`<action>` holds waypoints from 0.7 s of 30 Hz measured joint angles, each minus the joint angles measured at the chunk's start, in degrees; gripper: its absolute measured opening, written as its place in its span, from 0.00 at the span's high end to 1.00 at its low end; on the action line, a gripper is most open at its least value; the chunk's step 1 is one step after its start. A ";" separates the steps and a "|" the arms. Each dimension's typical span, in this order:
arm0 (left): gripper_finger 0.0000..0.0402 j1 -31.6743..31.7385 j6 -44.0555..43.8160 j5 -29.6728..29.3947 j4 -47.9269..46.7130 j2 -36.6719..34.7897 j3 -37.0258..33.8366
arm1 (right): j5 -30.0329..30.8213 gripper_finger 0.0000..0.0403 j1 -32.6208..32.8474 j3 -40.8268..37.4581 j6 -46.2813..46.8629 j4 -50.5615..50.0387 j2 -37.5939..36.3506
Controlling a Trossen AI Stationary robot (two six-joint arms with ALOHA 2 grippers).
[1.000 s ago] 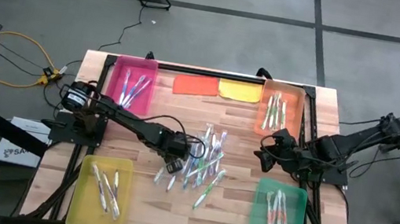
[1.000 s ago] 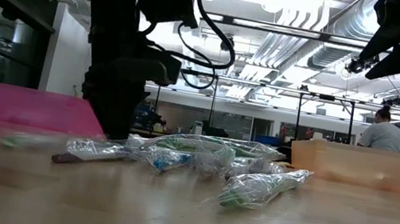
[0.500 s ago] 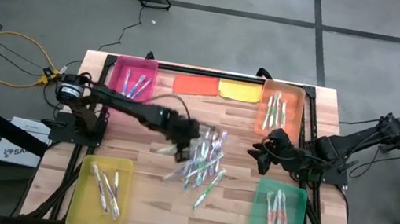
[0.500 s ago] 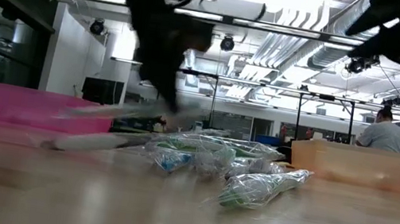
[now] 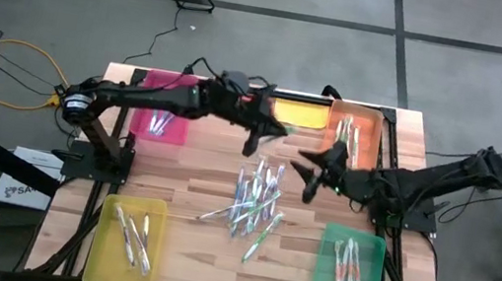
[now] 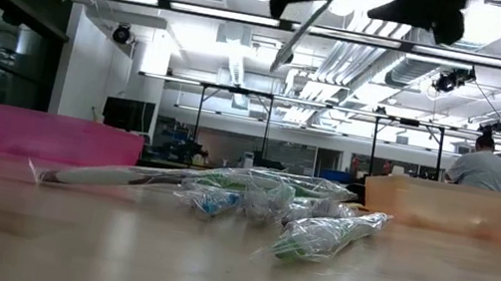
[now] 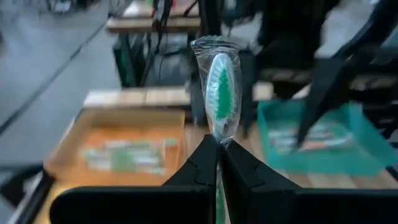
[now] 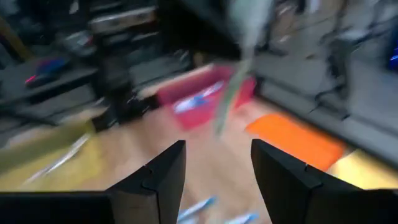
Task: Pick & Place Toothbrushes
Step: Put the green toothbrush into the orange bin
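My left gripper [image 5: 254,133] is raised over the table's far middle and is shut on one plastic-wrapped toothbrush [image 7: 221,84] with green bristles. In the low view that toothbrush [image 6: 301,30] slants down from the gripper at the picture's top. My right gripper [image 5: 306,176] is open and points toward the table's left, a short way right of the held toothbrush, touching nothing. In its wrist view the blurred brush [image 8: 235,74] lies ahead of its fingers. Several more wrapped toothbrushes [image 5: 257,201] lie in a loose pile on the wood at the table's middle. My left gripper pinches the wrapped toothbrush between its two fingers on the handle just below the head [image 7: 219,138]. The brush runs on past the fingertips, with the green bristle head [image 7: 221,81] the farthest part. It is lifted clear of the table and slants downward in the low view.
Four trays hold sorted toothbrushes: pink [image 5: 152,81] far left, orange [image 5: 330,147] far right, yellow [image 5: 103,228] near left, green [image 5: 323,271] near right. An orange cloth [image 5: 244,107] and a yellow cloth [image 5: 303,115] lie at the far edge. A person [image 6: 476,168] sits in the room behind.
My left gripper has risen from the pile's left side with one toothbrush and swung up toward the far edge and the right, lifting the brush clear. My right gripper has moved toward the table's left and far side, closer to the held brush. One loose brush at the pile's left has shifted.
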 joint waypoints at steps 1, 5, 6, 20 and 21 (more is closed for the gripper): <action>1.00 0.75 0.02 1.35 1.42 0.00 0.05 | 0.68 0.57 -1.18 0.00 -1.35 1.62 0.33; 1.00 3.40 -0.43 6.25 7.04 0.06 0.04 | -0.72 0.57 -6.58 0.00 -5.09 7.16 0.94; 1.00 4.08 -0.64 7.14 8.05 0.06 0.07 | -2.49 0.57 -7.93 0.00 -6.10 8.85 0.93; 1.00 10.32 -0.23 19.73 14.38 0.96 0.04 | -23.63 0.57 -23.37 0.02 -10.46 27.54 8.73; 1.00 10.51 -0.24 19.85 14.43 0.96 0.04 | -25.12 0.57 -23.83 0.02 -10.47 29.52 9.67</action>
